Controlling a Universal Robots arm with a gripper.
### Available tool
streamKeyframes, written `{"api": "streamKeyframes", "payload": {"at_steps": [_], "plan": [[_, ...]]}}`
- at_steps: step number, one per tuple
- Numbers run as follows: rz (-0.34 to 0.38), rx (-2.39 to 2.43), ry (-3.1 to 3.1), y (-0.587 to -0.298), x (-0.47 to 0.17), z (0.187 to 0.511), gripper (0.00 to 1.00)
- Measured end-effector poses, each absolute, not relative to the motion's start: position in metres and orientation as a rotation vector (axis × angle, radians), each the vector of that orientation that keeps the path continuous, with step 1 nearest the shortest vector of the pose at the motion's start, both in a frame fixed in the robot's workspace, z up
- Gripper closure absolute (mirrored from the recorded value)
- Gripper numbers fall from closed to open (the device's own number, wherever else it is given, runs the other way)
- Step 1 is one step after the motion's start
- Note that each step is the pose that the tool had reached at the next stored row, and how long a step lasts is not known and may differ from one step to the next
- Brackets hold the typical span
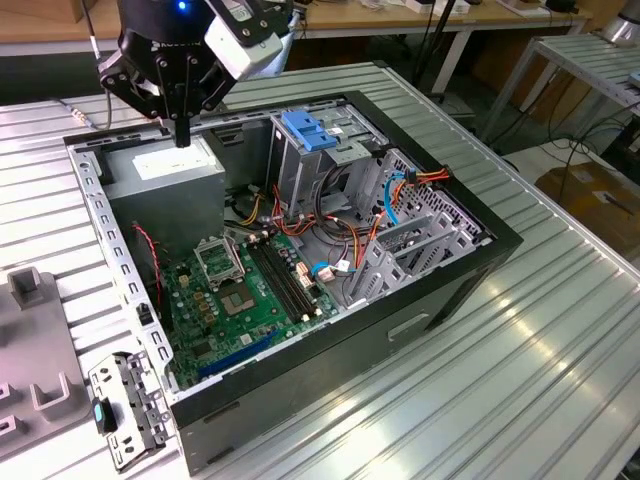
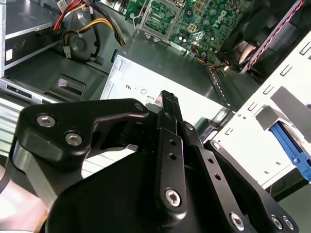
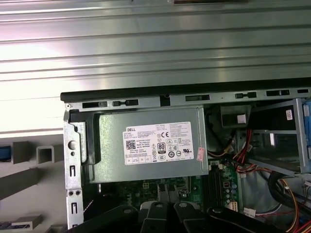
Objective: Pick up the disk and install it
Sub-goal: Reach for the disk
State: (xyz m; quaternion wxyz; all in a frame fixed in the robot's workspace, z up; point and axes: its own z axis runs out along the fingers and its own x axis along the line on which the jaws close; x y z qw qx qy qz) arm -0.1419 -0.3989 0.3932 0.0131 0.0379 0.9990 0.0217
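In the second wrist view, the black gripper (image 2: 169,100) takes up the foreground, its fingers (image 2: 167,141) drawn together with nothing between them. Its tip lies over the white sticker (image 2: 138,87) on the grey power-supply box (image 2: 165,56). Beyond the box is the green motherboard (image 2: 194,19). A bundle of red, yellow and black cables (image 2: 80,22) runs beside the box. A pale metal drive cage (image 2: 272,104) stands near the gripper, with a blue plastic latch (image 2: 291,150) on it.

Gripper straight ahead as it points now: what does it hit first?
Probably the grey power-supply box, at its white sticker; the gripper points down at it, gap unclear.
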Motion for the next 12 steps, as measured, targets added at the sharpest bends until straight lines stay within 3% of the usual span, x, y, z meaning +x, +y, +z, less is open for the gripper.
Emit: {"api": "streamKeyframes", "payload": {"at_steps": [12], "plan": [[0.068, 0.118, 3.112, -0.3989, -0.1517, 0.3931, 0.89]]}}
